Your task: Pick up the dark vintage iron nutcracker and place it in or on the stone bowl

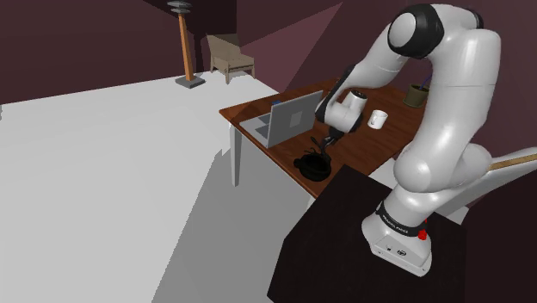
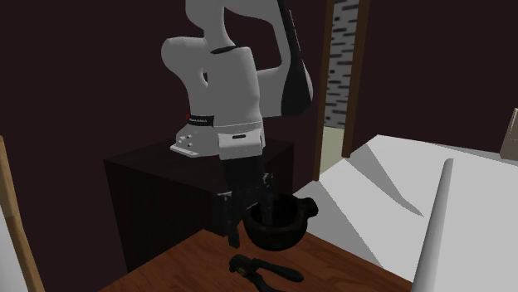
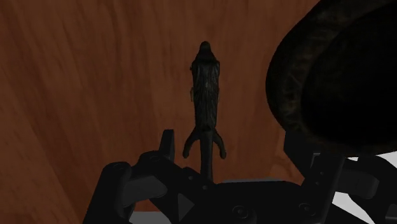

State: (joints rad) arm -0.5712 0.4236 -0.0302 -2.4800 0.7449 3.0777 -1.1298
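The dark iron nutcracker (image 3: 205,95) lies flat on the wooden table (image 3: 76,76); from the second exterior view the nutcracker (image 2: 266,270) is close in front of the bowl. The dark stone bowl (image 2: 278,222) stands right beside it, and its rim shows as the bowl (image 3: 337,70) next to one finger. My gripper (image 3: 233,139) hovers open just above the nutcracker's forked end, with its fingers apart and touching nothing. The gripper (image 2: 249,217) hangs between nutcracker and bowl, and in the shoulder view the gripper (image 1: 321,144) is above the bowl (image 1: 311,165).
An open laptop (image 1: 284,120) stands on the table to the shoulder view's left of my gripper. A white mug (image 1: 377,119) and a dark pot (image 1: 417,95) sit further back. My dark stand (image 2: 166,191) adjoins the table behind the bowl.
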